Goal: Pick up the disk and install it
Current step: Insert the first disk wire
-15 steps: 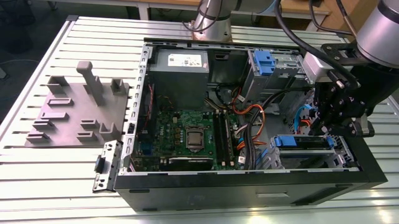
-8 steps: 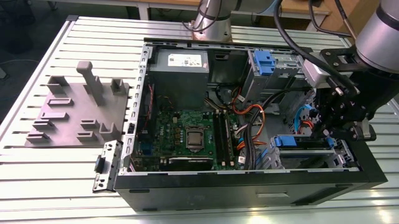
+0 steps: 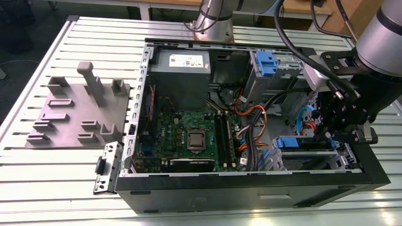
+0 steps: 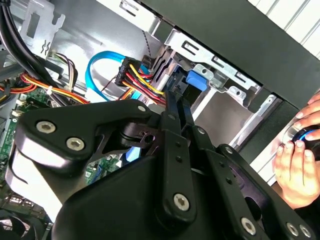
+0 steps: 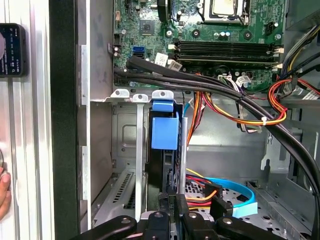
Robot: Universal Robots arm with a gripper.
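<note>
My claw (image 3: 332, 136) sits low inside the open computer case (image 3: 251, 188), at the drive cage (image 3: 308, 157) in the corner on the exterior view's right. Its fingers look pinched together on the edge of the disk (image 5: 165, 150), which stands on edge in a cage slot, blue carrier tab facing up in the first wrist view. I judge this as the install step, well along: the disk appears mostly seated. From here I'd need a steady, straight push along the slot, keeping clear of the cable bundle (image 5: 235, 115) just beside it. A person's hand (image 4: 295, 165) rests outside the case.
</note>
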